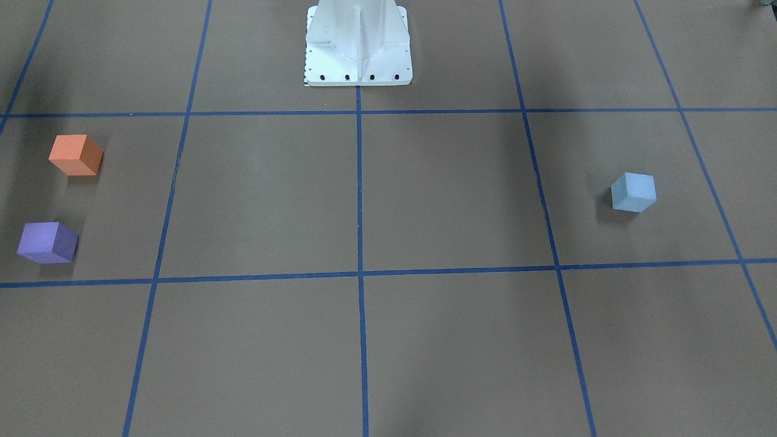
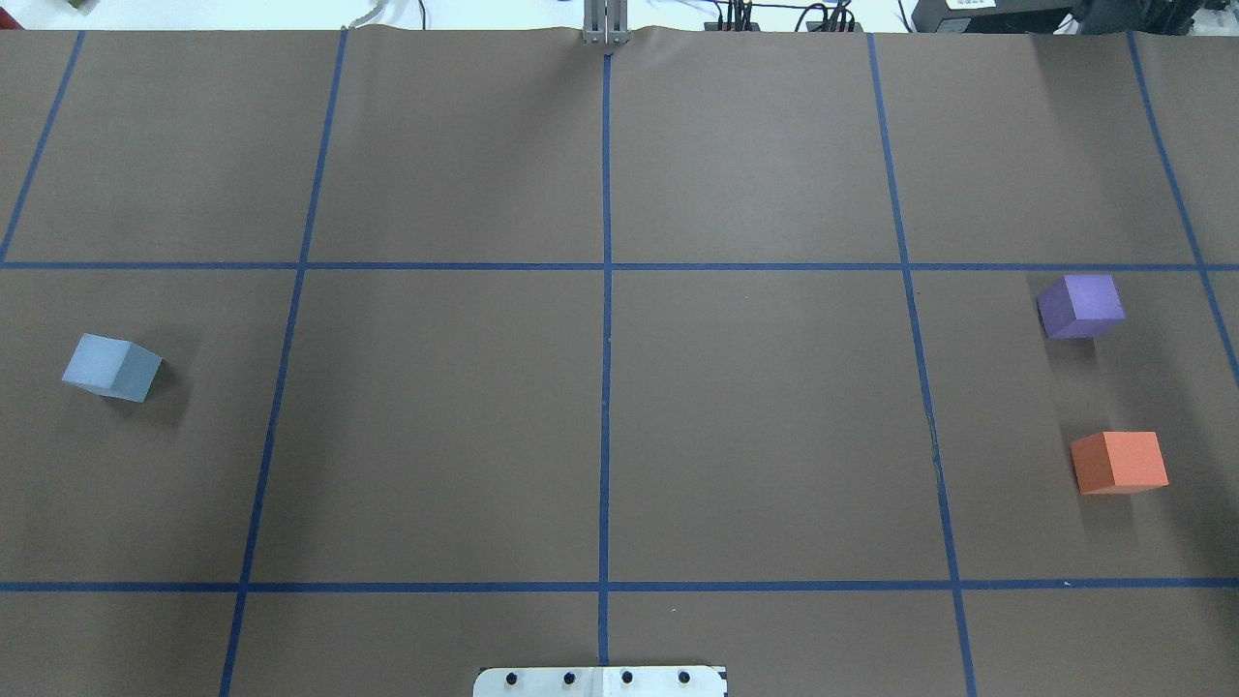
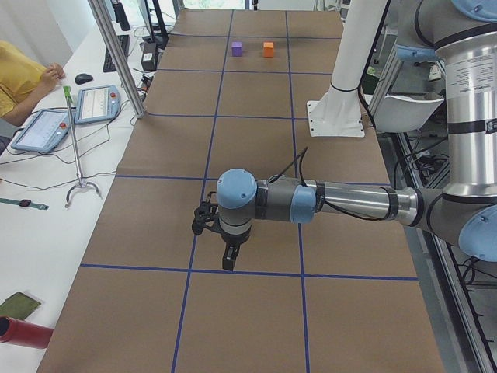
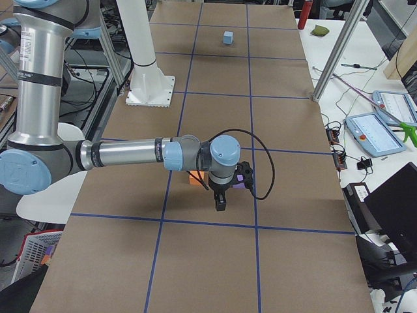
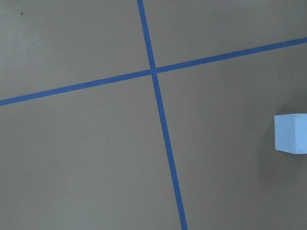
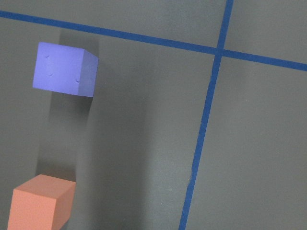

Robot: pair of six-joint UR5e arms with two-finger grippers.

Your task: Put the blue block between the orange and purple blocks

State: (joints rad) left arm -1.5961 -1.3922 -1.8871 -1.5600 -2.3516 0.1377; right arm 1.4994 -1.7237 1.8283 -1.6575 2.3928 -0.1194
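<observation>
The light blue block [image 2: 111, 367] lies alone on the robot's left side of the brown table; it also shows in the front view [image 1: 633, 192] and at the right edge of the left wrist view [image 5: 291, 133]. The purple block [image 2: 1080, 306] and the orange block [image 2: 1119, 463] lie on the robot's right side with a gap between them, and both show in the right wrist view, purple [image 6: 64, 68] and orange [image 6: 41, 203]. My left gripper [image 3: 227, 263] hangs above the table near the blue block, which is hidden there. My right gripper [image 4: 220, 205] hangs over the purple and orange blocks. I cannot tell whether either gripper is open or shut.
Blue tape lines [image 2: 606, 387] divide the brown table into squares. The white robot base [image 1: 358, 45] stands at the table's middle edge. A metal post [image 3: 116, 58] and an operator's desk with tablets [image 3: 97, 103] lie beyond the far edge.
</observation>
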